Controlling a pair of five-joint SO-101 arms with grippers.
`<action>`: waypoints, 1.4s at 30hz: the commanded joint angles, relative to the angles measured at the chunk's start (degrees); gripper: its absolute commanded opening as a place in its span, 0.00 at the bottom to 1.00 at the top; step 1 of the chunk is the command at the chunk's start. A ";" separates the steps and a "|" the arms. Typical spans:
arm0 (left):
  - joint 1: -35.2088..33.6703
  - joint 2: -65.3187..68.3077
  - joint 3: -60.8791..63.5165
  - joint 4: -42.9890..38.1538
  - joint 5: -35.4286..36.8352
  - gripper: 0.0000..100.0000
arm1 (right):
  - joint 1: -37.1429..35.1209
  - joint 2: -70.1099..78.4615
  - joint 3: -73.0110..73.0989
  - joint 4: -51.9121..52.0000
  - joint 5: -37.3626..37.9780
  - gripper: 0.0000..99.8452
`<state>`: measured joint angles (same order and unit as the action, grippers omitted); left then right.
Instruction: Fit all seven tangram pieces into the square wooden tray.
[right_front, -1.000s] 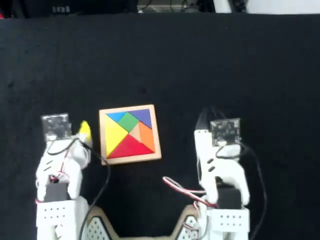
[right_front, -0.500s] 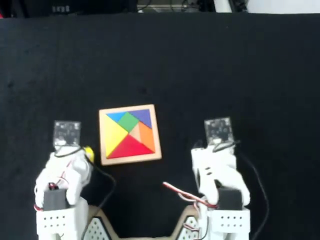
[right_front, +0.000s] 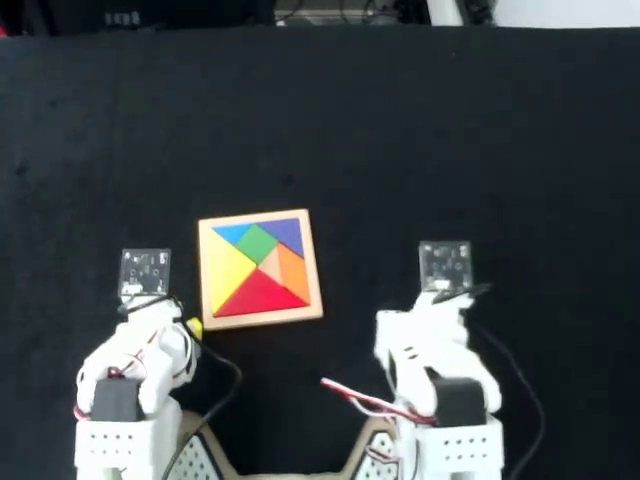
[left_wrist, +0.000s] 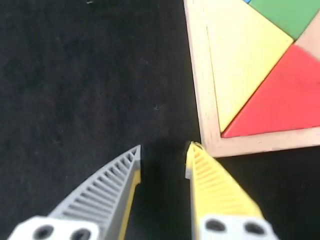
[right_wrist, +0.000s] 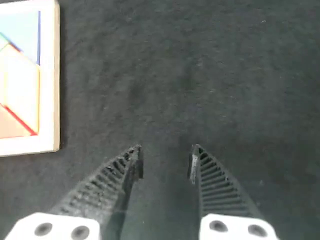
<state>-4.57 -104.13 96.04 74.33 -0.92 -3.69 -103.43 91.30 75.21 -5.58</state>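
- The left tool (left_wrist: 165, 147) sits low over the surface (right_front: 400, 130), its grey and yellow fingers a narrow gap apart with only black cloth between them.
- Its yellow finger (left_wrist: 210, 185) ends just beside the tray's (left_wrist: 200, 100) near corner; I cannot tell whether they touch.
- The right tool (right_wrist: 167, 148) is also narrowly parted and holds nothing. It is well apart from the tray, with bare cloth between the two.
- The tray lies between the two arms and a little ahead of them, nearer the left arm (right_front: 135, 350).
- The tray is square, so it has no long axis. It sits slightly skewed, its far edge angling away toward the right arm's (right_front: 440, 350) side.
- All seven pieces lie flat inside it. The yellow triangle (right_front: 228, 275) and red triangle (right_front: 262, 295) fill the near left half, and their points meet near the middle.
- A green square (right_front: 258, 243) stands on its corner by the far edge, between a blue triangle (right_front: 232, 233) and a purple piece (right_front: 287, 235).
- An orange piece (right_front: 293, 270) and a small tan triangle (right_front: 270, 265) fill the right side.
- A black cable (right_front: 215, 370) loops beside the left arm's base, and a red-and-white wire (right_front: 360, 395) runs beside the right arm's.
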 joint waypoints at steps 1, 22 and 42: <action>0.84 -0.09 0.13 -0.79 0.79 0.16 | -1.14 -5.14 -1.01 0.88 -0.44 0.17; -2.86 -0.09 1.36 -1.41 0.44 0.16 | -2.64 -5.14 5.23 -0.53 -0.26 0.16; -3.03 -0.09 1.36 -1.41 0.62 0.16 | -1.23 -5.14 5.23 -0.53 -0.26 0.16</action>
<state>-7.12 -104.13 96.22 74.07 -0.48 -5.89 -103.43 95.34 75.21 -5.58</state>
